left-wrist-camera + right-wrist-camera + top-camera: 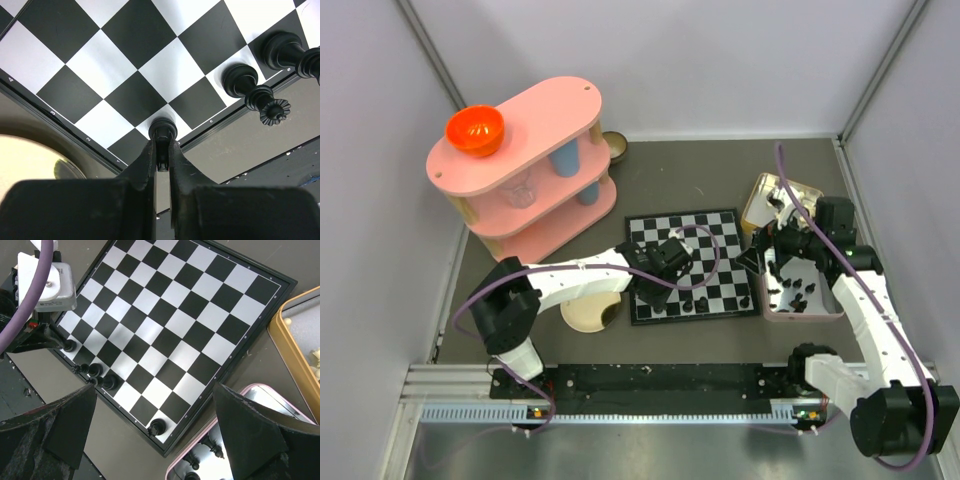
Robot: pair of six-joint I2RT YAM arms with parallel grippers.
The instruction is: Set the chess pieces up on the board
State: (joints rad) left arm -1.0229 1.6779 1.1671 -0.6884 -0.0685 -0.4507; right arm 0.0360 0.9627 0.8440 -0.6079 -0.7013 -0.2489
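**A:** Left tool (160, 150) is clamped shut on a black piece (162, 129), which looks seated on the board (125, 95), next to the corner square.

**B:** Open slowly and lift your tool straight up. The right tool (157, 427) hangs wide open, empty.

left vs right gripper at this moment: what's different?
Left gripper is shut on a black chess piece; right gripper stands wide open and empty. Left gripper is down low at an edge square next to a corner of the board; right gripper hangs high, with the whole board and the rim of the pink tray in its view. Shared: both are black, two-fingered and point down toward the board.
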